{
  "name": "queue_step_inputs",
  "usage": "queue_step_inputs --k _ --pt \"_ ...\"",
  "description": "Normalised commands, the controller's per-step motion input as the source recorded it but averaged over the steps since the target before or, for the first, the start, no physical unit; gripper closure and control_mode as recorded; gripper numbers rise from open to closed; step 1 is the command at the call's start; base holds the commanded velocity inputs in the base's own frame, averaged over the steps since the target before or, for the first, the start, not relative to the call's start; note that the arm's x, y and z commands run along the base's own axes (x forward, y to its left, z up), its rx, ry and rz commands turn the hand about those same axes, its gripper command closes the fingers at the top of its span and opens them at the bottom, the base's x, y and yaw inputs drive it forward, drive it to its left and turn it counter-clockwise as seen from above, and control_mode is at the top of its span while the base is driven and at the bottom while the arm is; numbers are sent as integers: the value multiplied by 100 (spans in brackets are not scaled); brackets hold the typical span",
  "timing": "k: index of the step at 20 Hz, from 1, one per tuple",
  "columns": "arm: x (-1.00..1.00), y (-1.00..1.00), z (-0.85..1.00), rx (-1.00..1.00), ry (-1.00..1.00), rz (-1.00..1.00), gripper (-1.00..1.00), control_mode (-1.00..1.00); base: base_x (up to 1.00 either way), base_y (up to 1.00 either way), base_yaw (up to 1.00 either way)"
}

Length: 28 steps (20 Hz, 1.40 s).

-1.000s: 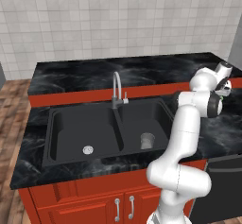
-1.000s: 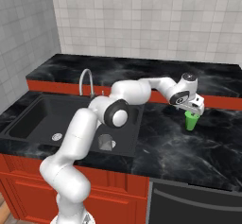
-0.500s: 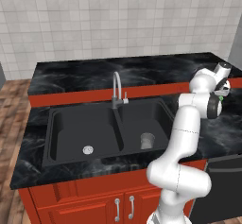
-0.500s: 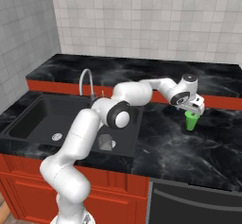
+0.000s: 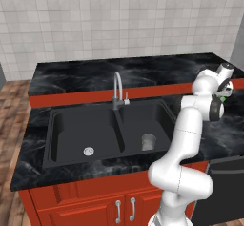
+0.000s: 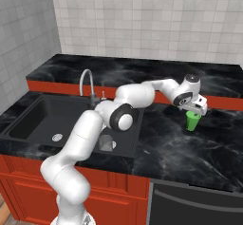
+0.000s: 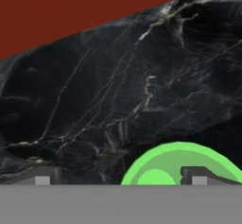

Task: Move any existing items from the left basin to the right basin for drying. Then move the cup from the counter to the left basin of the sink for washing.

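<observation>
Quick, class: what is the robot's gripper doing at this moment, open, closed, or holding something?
Gripper: open, holding nothing, poised just above the green cup on the counter.

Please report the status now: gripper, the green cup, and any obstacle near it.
Gripper open, just above green cup, not gripping. Cup upright on counter. Grey tumbler sits in right basin. No obstacle seen beside cup.
</observation>
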Motion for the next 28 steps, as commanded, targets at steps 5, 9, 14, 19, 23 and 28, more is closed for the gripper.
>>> queue_step_inputs --k 5,9,14,19,23,28 --pt "5 -5 -3 0 0 0 -100 -100 0 0 0" --pt "5 -2 -6 0 0 0 -100 -100 0 0 0" --pt "0 -1 -6 0 0 0 -100 -100 0 0 0" --pt "-14 0 -11 0 0 0 -100 -100 0 0 0" --pt "-16 0 -12 0 0 0 -100 -100 0 0 0" --pt "-8 0 -12 0 0 0 -100 -100 0 0 0"
